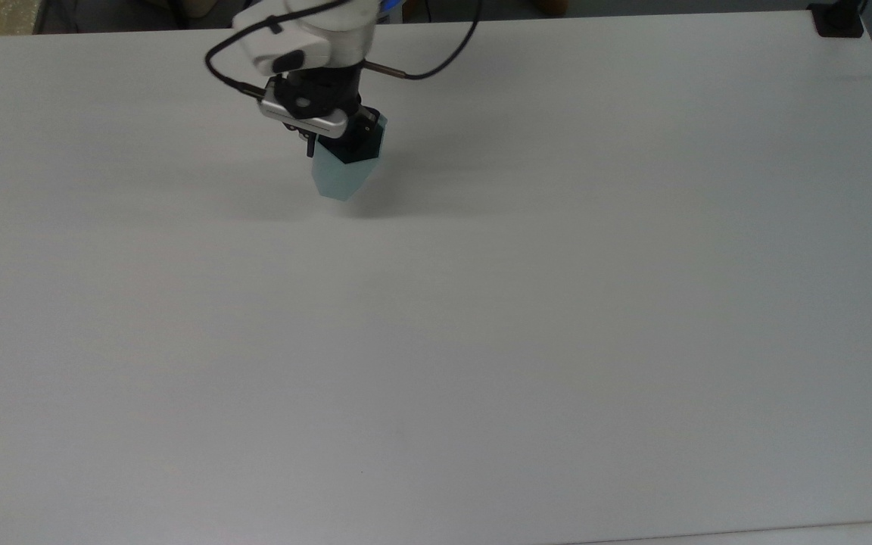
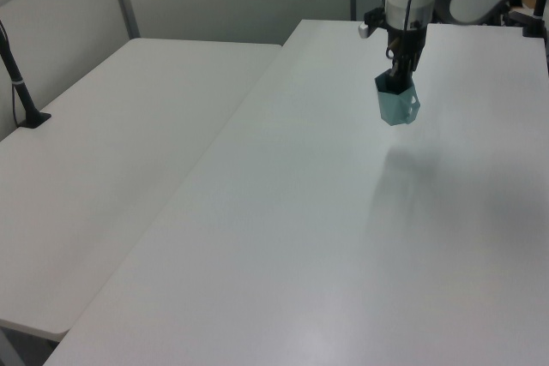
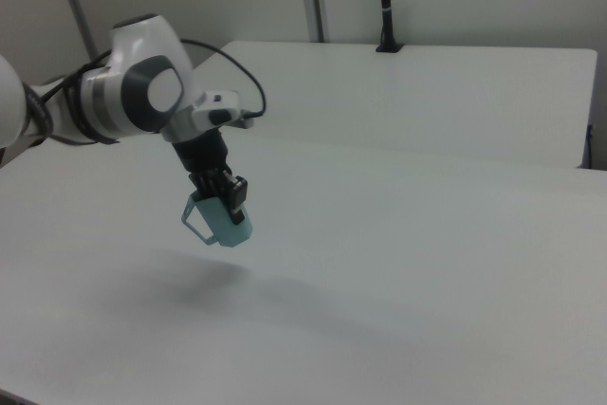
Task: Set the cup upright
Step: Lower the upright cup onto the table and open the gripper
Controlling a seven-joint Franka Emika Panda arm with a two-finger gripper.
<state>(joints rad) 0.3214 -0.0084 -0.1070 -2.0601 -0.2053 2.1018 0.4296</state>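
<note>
While held above the white table point(image 1: 557, 341), clear of its surface, the small pale teal plastic cup with faceted sides point(image 1: 339, 172) point(image 2: 396, 105) point(image 3: 220, 223) hangs mouth-up, slightly tilted, narrower base lowest. The black two-finger gripper point(image 1: 345, 140) point(image 2: 400, 73) point(image 3: 224, 198) is clamped on its rim, one finger inside; the white arm reaches down nearly vertically.

You have bare white table point(image 1: 481, 341) on every side; only the cup point(image 1: 339, 175), held in the gripper point(image 1: 345, 144), hangs above it.
</note>
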